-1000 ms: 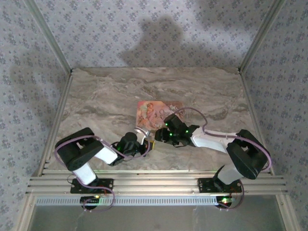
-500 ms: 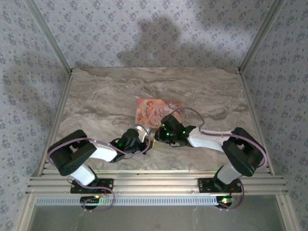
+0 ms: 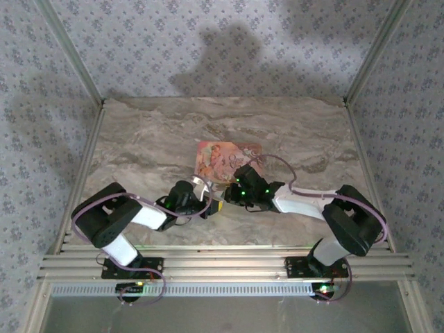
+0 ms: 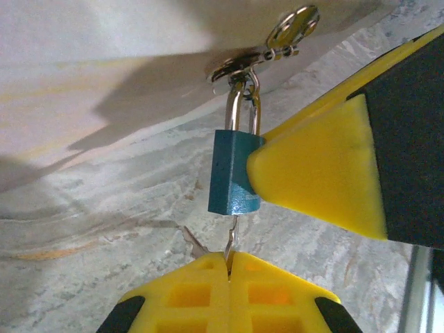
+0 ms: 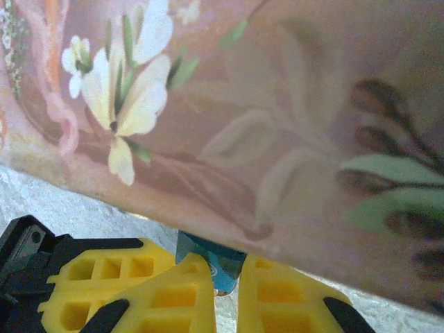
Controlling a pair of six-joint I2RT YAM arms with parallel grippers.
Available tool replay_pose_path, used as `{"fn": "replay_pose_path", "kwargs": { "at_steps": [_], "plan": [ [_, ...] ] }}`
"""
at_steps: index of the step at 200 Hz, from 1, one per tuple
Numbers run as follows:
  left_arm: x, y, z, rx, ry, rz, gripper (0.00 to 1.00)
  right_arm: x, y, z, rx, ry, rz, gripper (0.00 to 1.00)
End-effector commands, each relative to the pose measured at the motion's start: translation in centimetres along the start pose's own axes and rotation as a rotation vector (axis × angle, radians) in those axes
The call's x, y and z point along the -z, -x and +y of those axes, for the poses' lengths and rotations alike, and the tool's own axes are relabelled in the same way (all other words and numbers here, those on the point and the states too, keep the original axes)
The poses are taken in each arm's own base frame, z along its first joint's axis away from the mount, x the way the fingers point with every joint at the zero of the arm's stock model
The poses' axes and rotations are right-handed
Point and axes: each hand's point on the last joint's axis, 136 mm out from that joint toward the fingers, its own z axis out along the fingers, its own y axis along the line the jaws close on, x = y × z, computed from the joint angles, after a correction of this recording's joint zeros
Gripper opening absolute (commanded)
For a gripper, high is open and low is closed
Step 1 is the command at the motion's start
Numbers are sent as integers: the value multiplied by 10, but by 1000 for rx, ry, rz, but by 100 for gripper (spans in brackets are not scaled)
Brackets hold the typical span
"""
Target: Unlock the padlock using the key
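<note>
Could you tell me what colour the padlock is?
The padlock is teal blue, clearest in left wrist view.

Arms (image 3: 149, 216): white links, black joints, purple cables (image 3: 281, 163), green LEDs (image 3: 241, 182). Left hand (image 4: 229, 257), right hand (image 5: 225, 269): yellow recessed fingers (image 5: 104, 274).

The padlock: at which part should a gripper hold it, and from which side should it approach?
Hold the padlock by its blocky teal body, approaching from the side, as the right gripper does. Its shackle hangs from the hasp of the pink box above, and the key, pinched by the left gripper, enters from below, so probably only the flat sides are free.
</note>
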Motion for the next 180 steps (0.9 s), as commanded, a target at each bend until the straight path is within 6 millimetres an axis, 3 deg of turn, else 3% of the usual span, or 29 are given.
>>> {"fn": "replay_pose_path", "kwargs": {
  "at_steps": [1, 62, 114, 153, 180],
  "plan": [
    [9, 48, -53, -89, -202, -128, 0, -2, -20, -18, 20, -40, 68, 0],
    [11, 54, -50, -74, -196, -147, 0, 2, -21, -19, 7, -41, 66, 0],
    [9, 40, -33, -84, -117, -117, 0, 41, 4, -7, -24, -57, -122, 2],
    [2, 33, -30, -104, -90, -93, 0, 61, 17, -1, -56, -48, -229, 13],
    [-2, 30, -29, -108, -89, -82, 0, 55, 14, -6, -98, -56, -235, 35]
  ]
}}
